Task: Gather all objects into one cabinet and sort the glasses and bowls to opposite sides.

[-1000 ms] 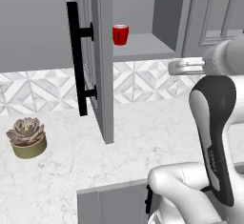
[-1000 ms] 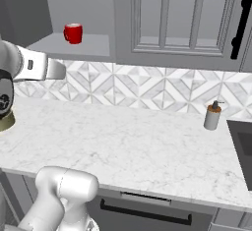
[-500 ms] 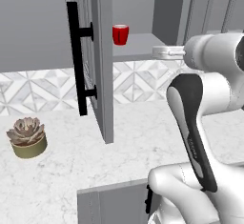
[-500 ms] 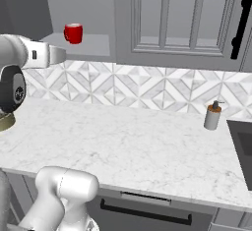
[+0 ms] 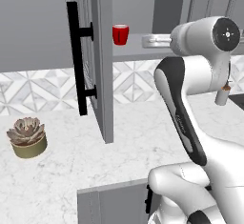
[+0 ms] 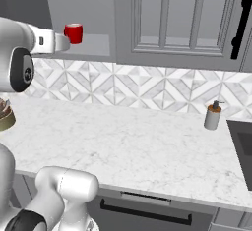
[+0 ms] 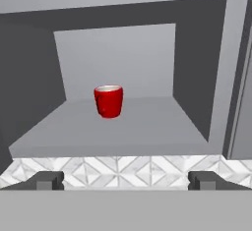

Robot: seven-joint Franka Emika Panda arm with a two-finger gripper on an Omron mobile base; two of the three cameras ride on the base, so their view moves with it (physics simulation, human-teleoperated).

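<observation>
Change: arm swung nearer shelf | gripper (image 7: 126,180) wide, empty | red mug (image 7: 109,101) at 12 o'clock, untouched | pickup pending

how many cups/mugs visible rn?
1. A red mug stands upright on the open cabinet's shelf, ahead of the open gripper, not touching it. Other cups may be outside these views or behind closed doors.

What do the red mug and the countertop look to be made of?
Red mug: likely glazed ceramic, going by its uniform red body, soft sheen and pale inside. Countertop: looks like polished marble or an imitation, white with faint grey veining; the render cannot settle which.
</observation>
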